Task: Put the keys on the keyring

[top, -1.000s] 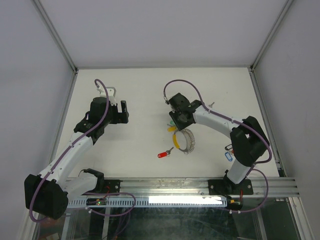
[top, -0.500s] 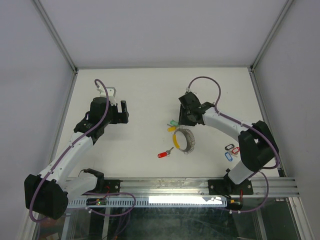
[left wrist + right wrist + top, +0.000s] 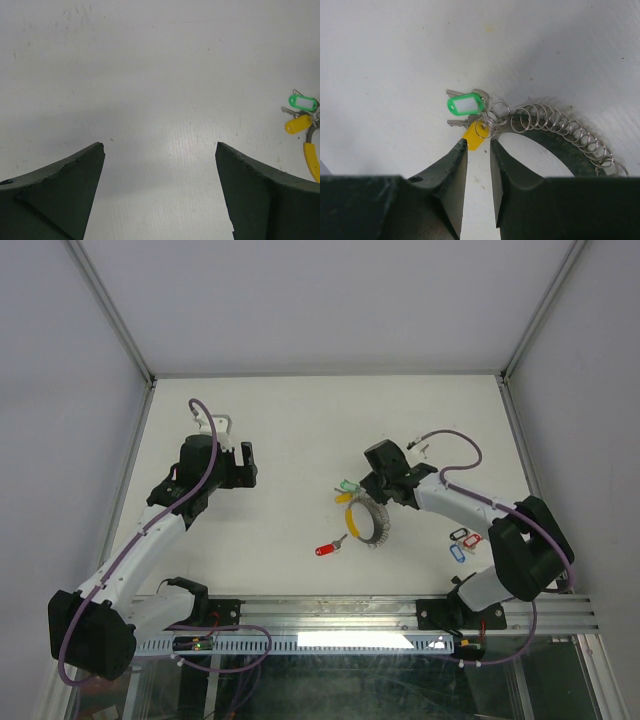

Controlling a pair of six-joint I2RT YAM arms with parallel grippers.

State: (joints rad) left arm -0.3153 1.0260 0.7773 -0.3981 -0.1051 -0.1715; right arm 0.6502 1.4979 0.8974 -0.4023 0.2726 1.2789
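The keyring [image 3: 370, 522] is a silvery coiled loop in mid-table, with a yellow stretch on its left. In the right wrist view its coil [image 3: 565, 125] lies on a dark band. A green-tagged key [image 3: 347, 485] [image 3: 465, 105] and a yellow-tagged key [image 3: 343, 497] [image 3: 473, 141] lie at the loop's left end, joined by small rings. A red-tagged key [image 3: 328, 549] lies apart, nearer the front. My right gripper [image 3: 365, 490] [image 3: 477, 145] is low, right by the yellow tag, jaws a narrow gap apart and empty. My left gripper [image 3: 250, 465] [image 3: 160, 150] is wide open and empty over bare table on the left.
Several more tagged keys, blue and red among them [image 3: 460, 543], lie beside the right arm. The green tag [image 3: 302, 103] and yellow tag [image 3: 298, 123] show at the left wrist view's right edge. Enclosure walls stand around the table, with a metal rail [image 3: 400, 612] at the front.
The right arm's elbow has swung right and down. Its gripper has stayed close by the green and yellow keys. The left arm has not moved.
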